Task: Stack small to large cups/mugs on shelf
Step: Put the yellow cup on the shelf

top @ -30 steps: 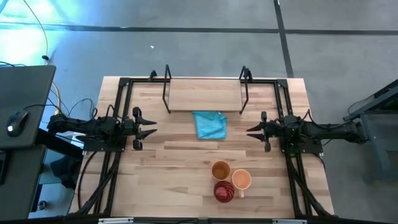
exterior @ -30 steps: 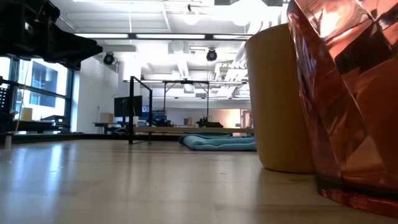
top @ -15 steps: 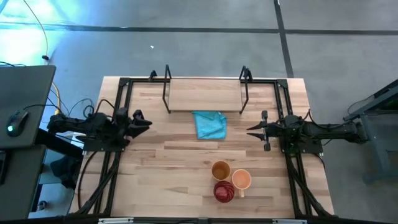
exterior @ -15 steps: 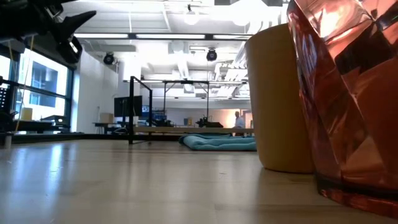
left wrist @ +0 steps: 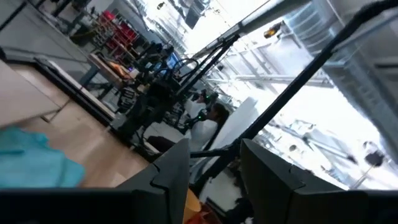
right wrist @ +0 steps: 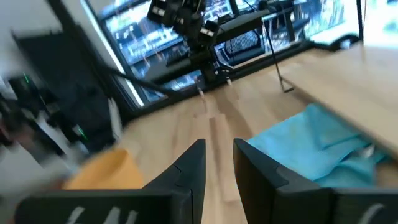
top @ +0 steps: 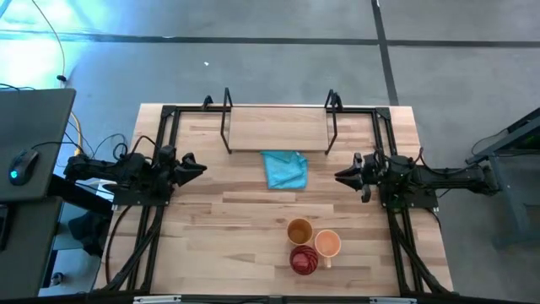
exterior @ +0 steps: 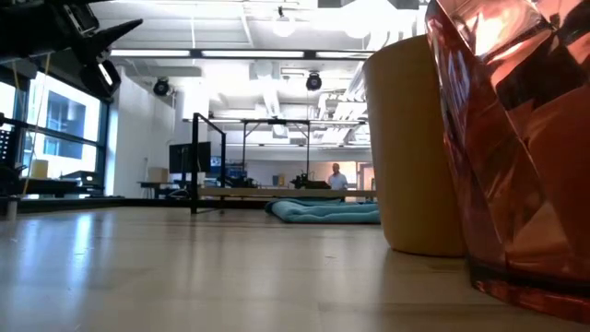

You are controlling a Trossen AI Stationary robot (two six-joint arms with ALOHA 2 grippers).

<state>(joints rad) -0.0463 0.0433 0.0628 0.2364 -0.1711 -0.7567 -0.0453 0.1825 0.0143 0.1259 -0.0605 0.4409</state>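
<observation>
Hovering at the table's left edge, left tool (top: 192, 164) spread, empty, right tool (top: 348, 176) slightly parted, empty.

No legible text, label, brand or number — anywhere in view.

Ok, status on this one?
Both claws empty: left claw open, right claw slightly parted. Three cups grouped at front; shelf bare. Blue cloth before shelf.

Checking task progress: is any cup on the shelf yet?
No: in the high view the shelf is bare, and the tan cup, orange mug and red cup stand clustered on the table's near side.
</observation>
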